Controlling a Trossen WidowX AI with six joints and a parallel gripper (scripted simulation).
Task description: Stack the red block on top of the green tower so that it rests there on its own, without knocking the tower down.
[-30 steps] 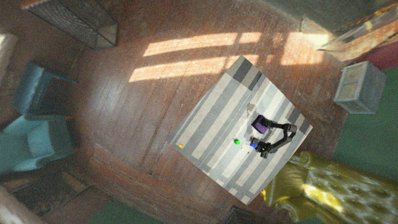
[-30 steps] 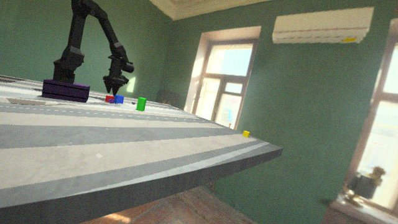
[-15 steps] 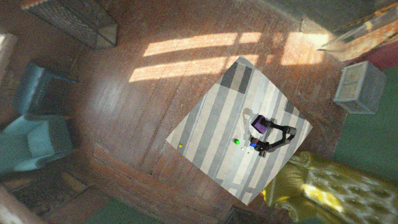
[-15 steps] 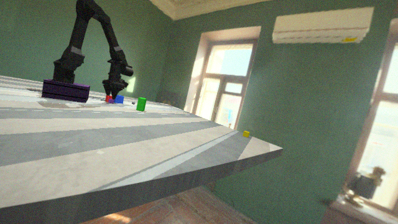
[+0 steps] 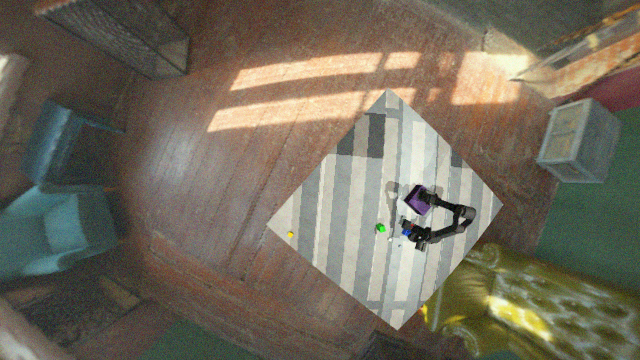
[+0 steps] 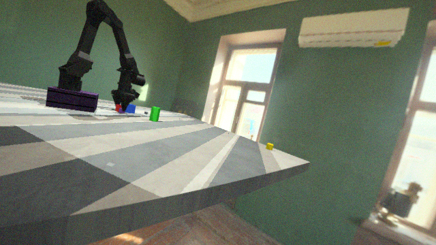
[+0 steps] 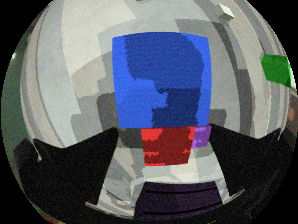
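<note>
The red block [image 5: 412,226] [image 6: 118,108] [image 7: 167,145] lies on the striped table, against the larger blue block [image 5: 406,232] [image 6: 131,109] [image 7: 160,75]. A small purple block [image 6: 121,111] [image 7: 201,136] is at the red block's other side. My gripper [image 6: 123,105] [image 7: 164,131] is open and points down low over these blocks. In the wrist view the red block shows between the two fingertips, with nothing gripped; the exact height of the tips is hard to tell. The green tower [image 5: 381,228] [image 6: 154,113] [image 7: 276,69] stands upright, apart from the blocks, with nothing on top.
A purple box [image 5: 413,199] [image 6: 71,99] [image 7: 177,200] stands near the arm's base. A small white cube [image 5: 390,239] [image 7: 226,11] and a small dark piece [image 5: 399,245] [image 6: 146,112] lie near the blocks. A yellow block [image 5: 290,234] [image 6: 270,146] sits near the table's far corner.
</note>
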